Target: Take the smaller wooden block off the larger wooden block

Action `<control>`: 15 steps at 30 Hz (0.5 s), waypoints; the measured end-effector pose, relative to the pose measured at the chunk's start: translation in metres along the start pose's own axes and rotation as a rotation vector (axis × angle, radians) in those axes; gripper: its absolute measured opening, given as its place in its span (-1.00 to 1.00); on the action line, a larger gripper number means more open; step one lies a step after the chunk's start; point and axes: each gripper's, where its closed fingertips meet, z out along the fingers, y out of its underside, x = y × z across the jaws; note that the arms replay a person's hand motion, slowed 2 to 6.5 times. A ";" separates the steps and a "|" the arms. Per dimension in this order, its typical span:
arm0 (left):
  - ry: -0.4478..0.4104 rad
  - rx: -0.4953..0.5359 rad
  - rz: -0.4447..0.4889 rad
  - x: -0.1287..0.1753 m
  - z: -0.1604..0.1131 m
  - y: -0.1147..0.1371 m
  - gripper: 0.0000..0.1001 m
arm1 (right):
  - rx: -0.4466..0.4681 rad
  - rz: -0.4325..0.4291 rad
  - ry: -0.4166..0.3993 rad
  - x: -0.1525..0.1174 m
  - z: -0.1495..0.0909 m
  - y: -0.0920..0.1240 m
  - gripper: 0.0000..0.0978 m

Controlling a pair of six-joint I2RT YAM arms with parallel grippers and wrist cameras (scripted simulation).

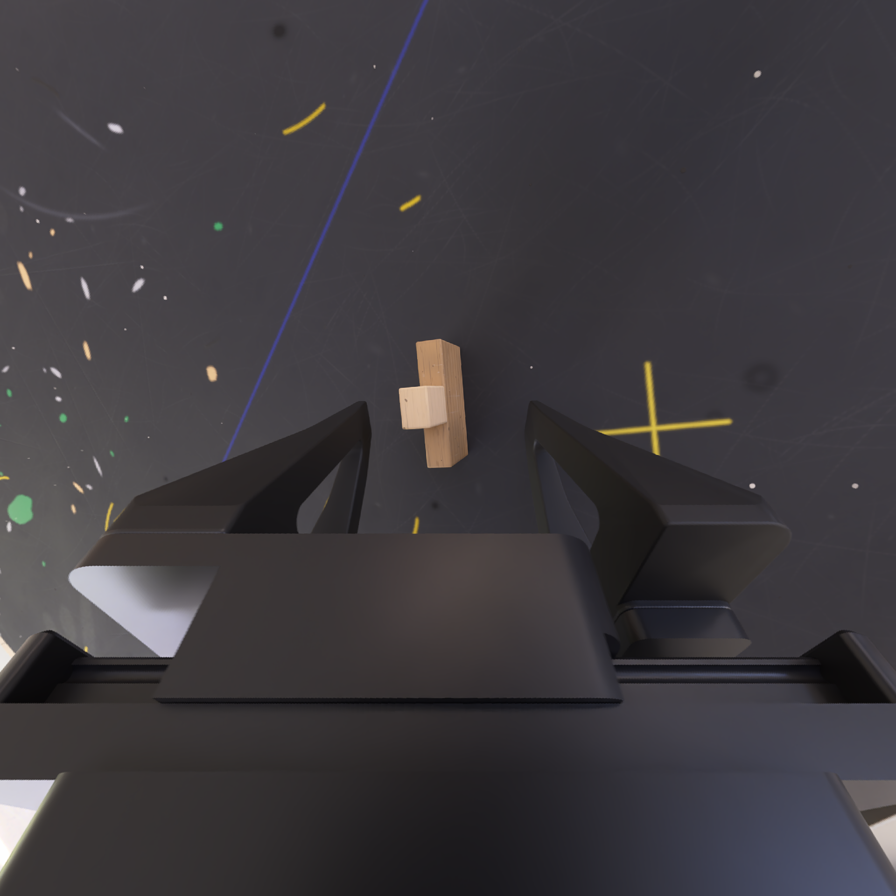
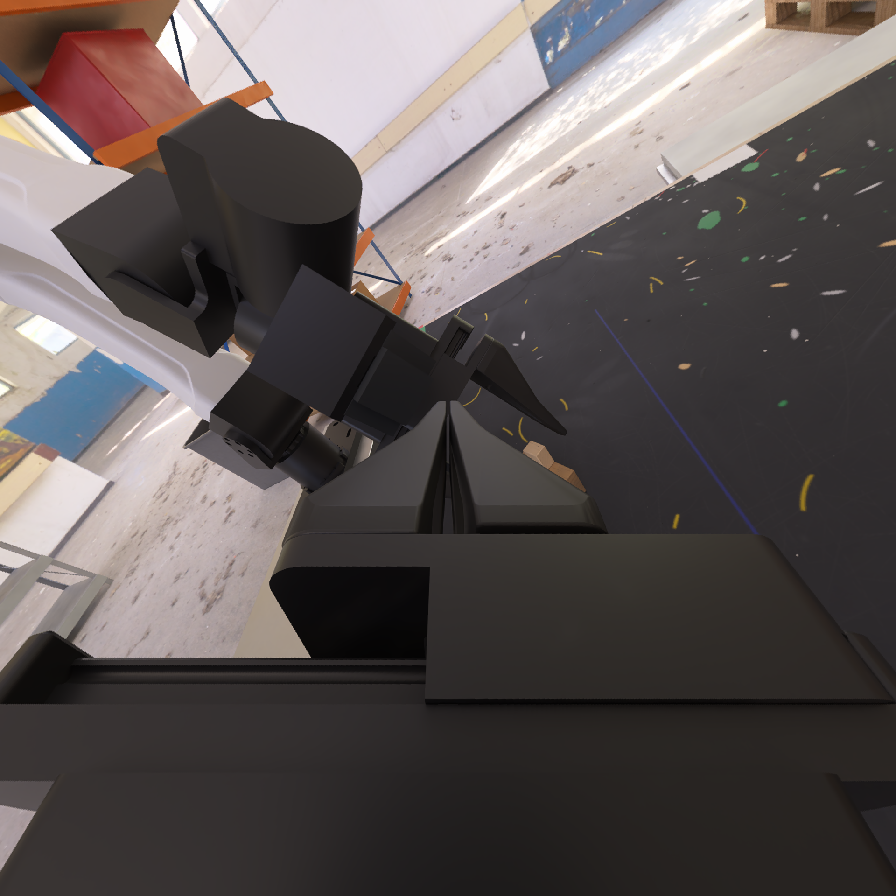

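Note:
In the left wrist view a small pale wooden cube [image 1: 420, 407] sits on a longer brown wooden block [image 1: 444, 402], which lies on the dark table. My left gripper [image 1: 448, 405] is open and hovers above them, its fingers apart to either side of the blocks and not touching them. In the right wrist view my right gripper [image 2: 448, 407] is shut and empty. Beyond it the left gripper [image 2: 528, 407] points down at the blocks; the small cube [image 2: 537, 451] and the larger block [image 2: 565, 472] are partly hidden behind my right fingers.
The dark table [image 1: 630, 194] carries paint specks, a blue line [image 1: 329, 223] and a yellow cross [image 1: 652, 424]. In the right wrist view the table edge [image 2: 630, 213] runs diagonally, with a warehouse floor, shelving and a red box [image 2: 116, 82] beyond.

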 end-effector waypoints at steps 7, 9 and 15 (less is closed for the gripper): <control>-0.006 0.013 -0.030 -0.002 0.004 -0.001 -0.36 | -0.005 0.011 0.003 0.001 -0.001 0.006 -0.97; 0.002 0.012 -0.049 -0.003 0.006 0.000 -0.44 | -0.007 0.013 0.005 0.001 -0.001 0.007 -0.97; 0.024 0.015 -0.078 -0.002 0.007 0.002 -0.53 | -0.015 0.017 0.011 0.002 -0.002 0.009 -0.97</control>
